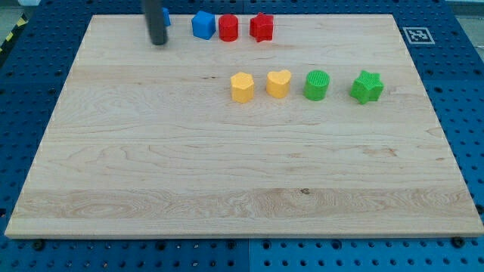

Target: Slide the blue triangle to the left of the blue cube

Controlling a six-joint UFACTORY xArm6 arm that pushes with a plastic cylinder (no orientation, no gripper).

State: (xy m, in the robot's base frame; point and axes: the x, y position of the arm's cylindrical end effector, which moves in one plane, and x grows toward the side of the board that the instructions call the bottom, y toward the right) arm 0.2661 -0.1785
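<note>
The blue cube (203,25) sits near the view's top edge of the wooden board, left of centre. The blue triangle (165,17) lies to its left, mostly hidden behind my rod; only a small blue corner shows. My tip (158,42) rests on the board just below the blue triangle, not touching it. A gap of bare wood separates the triangle from the cube.
A red cylinder (228,28) and a red star (262,27) stand right of the blue cube. Lower down stands a row: yellow hexagon (242,87), yellow heart (278,83), green cylinder (317,85), green star (367,87). A marker tag (417,34) sits at the top right.
</note>
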